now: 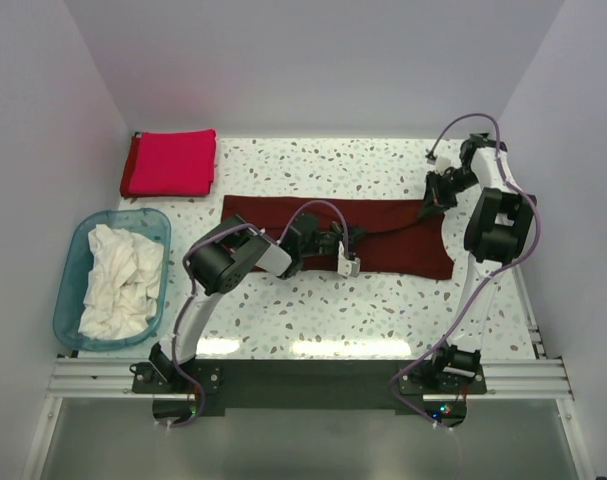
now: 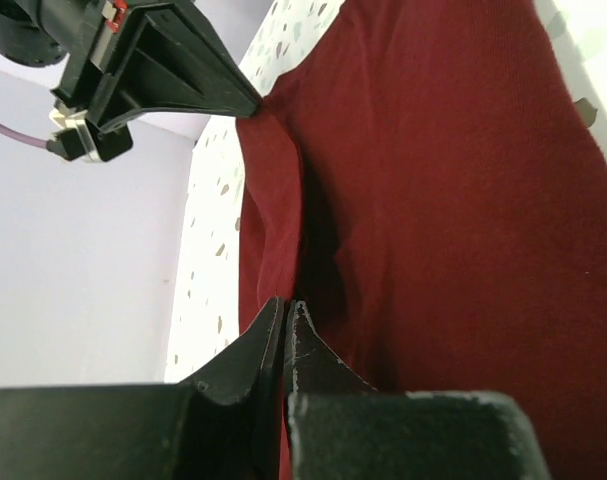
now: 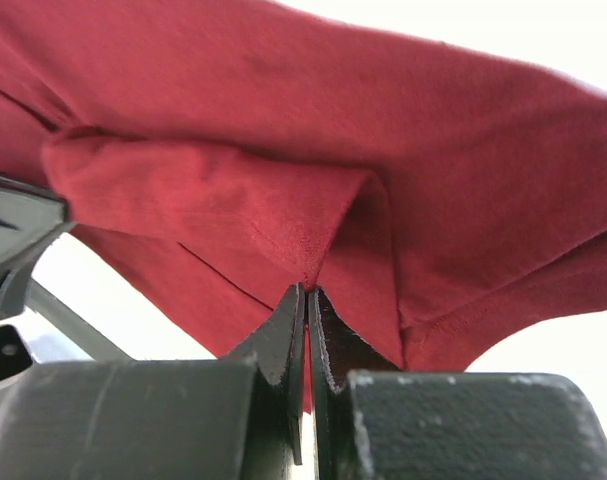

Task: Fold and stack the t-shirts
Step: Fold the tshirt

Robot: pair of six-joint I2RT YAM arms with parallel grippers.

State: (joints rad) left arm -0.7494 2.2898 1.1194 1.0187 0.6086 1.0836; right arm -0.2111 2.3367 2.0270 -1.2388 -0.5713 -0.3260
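Presently left gripper and right gripper clamp the maroon shirt by thin folds; uneven pulling could cause slippage.

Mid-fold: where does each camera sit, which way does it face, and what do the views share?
Top: above and behind the bases, looking down on the table; both arms show whole, over the maroon shirt, with the red shirt and tub at left.
Left wrist: on the left arm, looking along the shirt's edge; left gripper shut on it.
Right wrist: on the right arm, close on bunched cloth; right gripper shut on a fold.
Shared: all show the maroon shirt; left wrist also catches the right gripper.
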